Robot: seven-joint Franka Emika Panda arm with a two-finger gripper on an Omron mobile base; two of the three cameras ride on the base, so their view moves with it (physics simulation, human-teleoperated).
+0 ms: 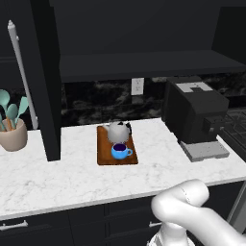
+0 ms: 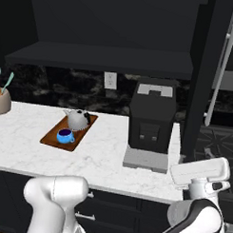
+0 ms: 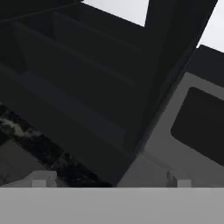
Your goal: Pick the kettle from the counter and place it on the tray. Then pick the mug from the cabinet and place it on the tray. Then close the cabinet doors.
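Black cabinet (image 1: 144, 43) hangs open above the tabletop (image 1: 72, 173), its doors (image 1: 45, 86) swung out, one to each side of the dark shelf. White marble with grey veining carries everything else. Right of the tray (image 1: 102, 153) stands a black coffee machine (image 1: 194, 115); far left of the tray sits a beige utensil pot (image 1: 13, 134). On the reddish-brown tray rests the grey kettle (image 1: 117, 130) at the back, with the blue mug (image 1: 120, 151) just in front of it, apparently touching. The fingers (image 3: 109, 179) are spread wide, holding nothing, raised near the cabinet.
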